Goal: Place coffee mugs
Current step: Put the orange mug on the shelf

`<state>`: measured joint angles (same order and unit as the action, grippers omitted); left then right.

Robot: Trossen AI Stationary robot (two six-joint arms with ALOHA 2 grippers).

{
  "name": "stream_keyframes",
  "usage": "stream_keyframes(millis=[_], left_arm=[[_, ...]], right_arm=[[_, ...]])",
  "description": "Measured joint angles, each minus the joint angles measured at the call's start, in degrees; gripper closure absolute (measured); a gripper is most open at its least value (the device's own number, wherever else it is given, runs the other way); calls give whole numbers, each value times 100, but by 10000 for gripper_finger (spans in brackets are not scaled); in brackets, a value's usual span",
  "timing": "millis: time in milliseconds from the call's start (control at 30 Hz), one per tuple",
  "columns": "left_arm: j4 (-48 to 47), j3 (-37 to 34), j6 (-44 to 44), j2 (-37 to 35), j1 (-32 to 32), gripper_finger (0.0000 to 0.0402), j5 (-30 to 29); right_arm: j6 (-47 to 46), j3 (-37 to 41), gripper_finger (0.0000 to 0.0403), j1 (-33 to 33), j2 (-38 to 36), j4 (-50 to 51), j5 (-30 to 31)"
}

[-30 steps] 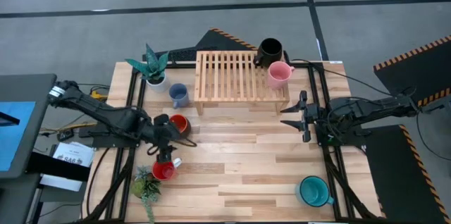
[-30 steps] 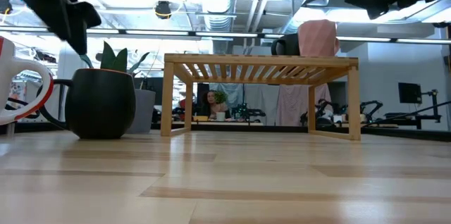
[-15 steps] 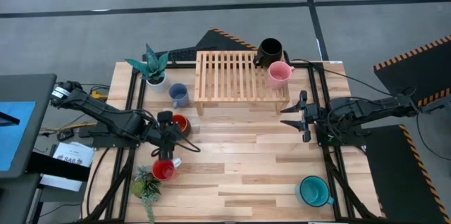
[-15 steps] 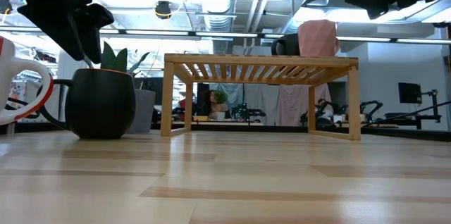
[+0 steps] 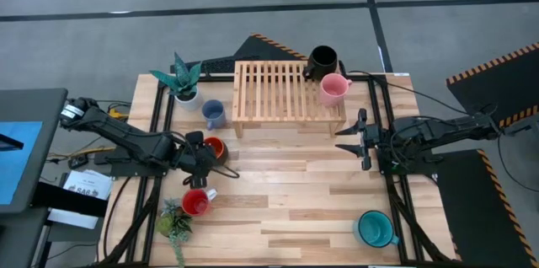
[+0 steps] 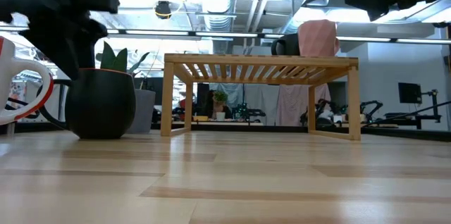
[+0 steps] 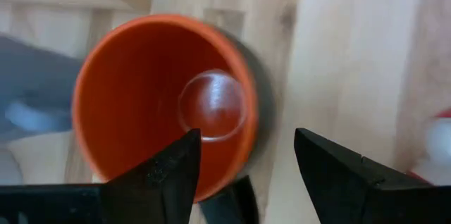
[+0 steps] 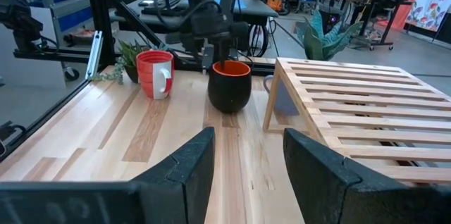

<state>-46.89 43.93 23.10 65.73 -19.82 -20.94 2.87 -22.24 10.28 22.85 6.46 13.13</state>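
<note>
While the left gripper [image 5: 205,152] hung right over the orange mug [image 5: 214,147], we judged the step in hand to be the approach to grasp it for placing on the rack [image 5: 288,91]. Its jaws stood spread, holding nothing; in the left wrist view the orange mug [image 7: 165,104] sat just beyond the fingers [image 7: 165,171], rim up and mostly off to one side of the gap. Next we would need one finger inside the rim, one outside, then a squeeze. The orange mug stood on the table [image 5: 295,201] near the left-front corner of the rack, the red mug [image 5: 196,203] nearby, the blue mug [image 5: 214,114] beside the rack. The black mug [image 5: 322,60] and pink mug [image 5: 333,88] were at the rack's right end, the teal mug [image 5: 373,228] well apart. The right gripper [image 5: 352,139] waited right of the rack, parted, empty.
</note>
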Motion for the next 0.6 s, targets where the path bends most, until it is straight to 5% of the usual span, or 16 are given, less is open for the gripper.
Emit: stream_keyframes(millis=[300, 600], left_arm=[[-55, -33, -84, 0, 283, 211, 131], [-23, -33, -408, 0, 458, 373, 800]], right_arm=[[2, -4, 210, 0, 125, -2, -1], [15, -4, 210, -30, 414, -96, 10]])
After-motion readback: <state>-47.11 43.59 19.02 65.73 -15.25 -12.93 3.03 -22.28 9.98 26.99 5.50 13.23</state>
